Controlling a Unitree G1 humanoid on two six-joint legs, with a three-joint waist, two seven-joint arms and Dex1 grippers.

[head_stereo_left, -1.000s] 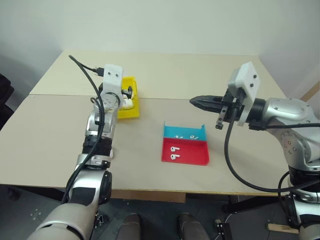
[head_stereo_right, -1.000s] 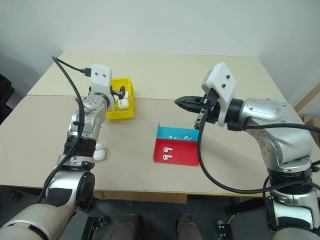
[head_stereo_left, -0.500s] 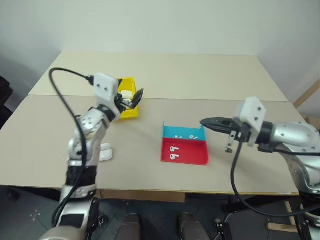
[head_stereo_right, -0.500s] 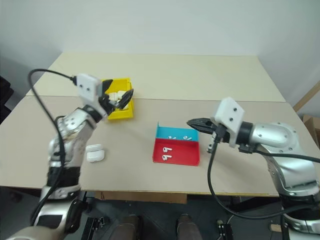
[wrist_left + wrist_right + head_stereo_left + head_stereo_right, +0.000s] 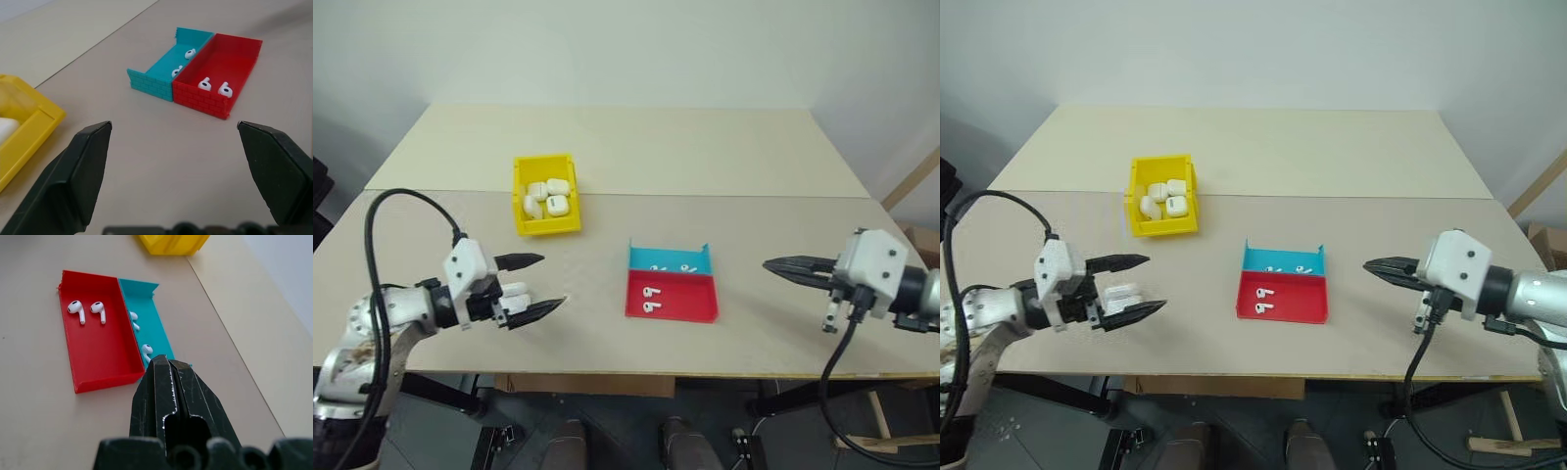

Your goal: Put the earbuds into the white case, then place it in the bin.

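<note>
Two earbuds (image 5: 651,293) lie in the red half of a small tray (image 5: 705,311), and two more earbuds (image 5: 190,52) in its blue half. The yellow bin (image 5: 548,228) stands at the back left with several white cases (image 5: 548,199) inside. One white case (image 5: 514,291) lies open on the table near the front left. My left gripper (image 5: 551,281) hovers open just above and past it, with nothing between its fingers (image 5: 83,171). My right gripper (image 5: 769,262) is shut and empty, off to the right of the tray, pointing at it.
The tray sits in the middle of the beige table (image 5: 724,147), which has a seam across it. Bare tabletop lies between the bin, the tray and both grippers. The front edge runs close under both arms.
My left arm has pulled back from over the bin to the front left, still open. My right arm has swung right and lower, away from the tray, still shut.
</note>
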